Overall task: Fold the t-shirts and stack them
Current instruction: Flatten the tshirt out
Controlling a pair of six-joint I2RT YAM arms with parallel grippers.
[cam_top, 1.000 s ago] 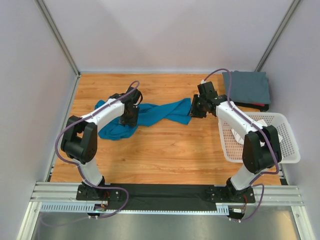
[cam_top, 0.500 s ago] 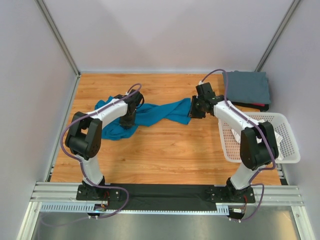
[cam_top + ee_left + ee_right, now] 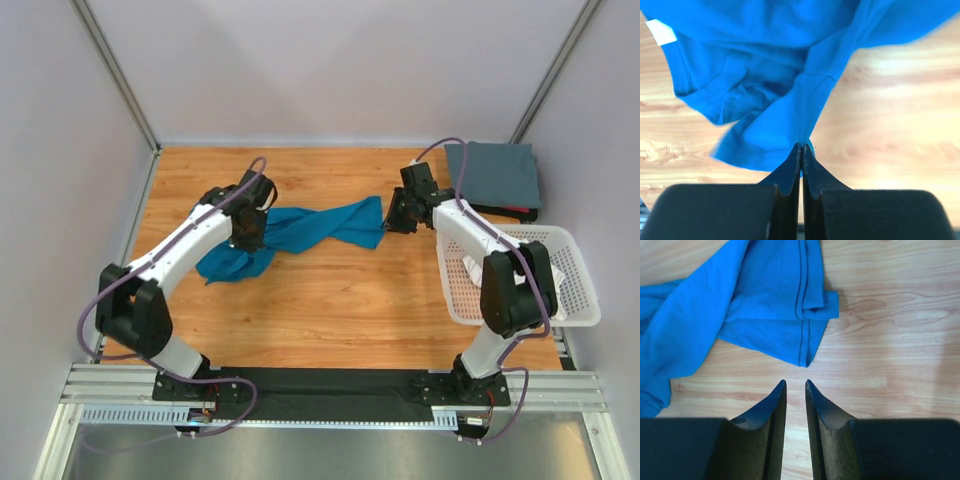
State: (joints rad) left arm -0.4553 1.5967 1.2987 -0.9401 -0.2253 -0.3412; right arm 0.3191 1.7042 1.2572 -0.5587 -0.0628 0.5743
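My teal-blue t-shirt (image 3: 300,230) lies crumpled on the wood, stretched into a rumpled band. One bunched end is pinched between the closed fingers of my left gripper (image 3: 801,150), and its white neck label (image 3: 660,32) sits ahead and left of them. Its double-stitched hem lies flat just ahead of my right gripper (image 3: 795,385), not touching the slightly parted fingertips. The slate grey t-shirt (image 3: 493,173) rests folded flat beyond that gripper, to its right. Nearer and further right I think I see the white t-shirt (image 3: 566,272), too faint to be sure.
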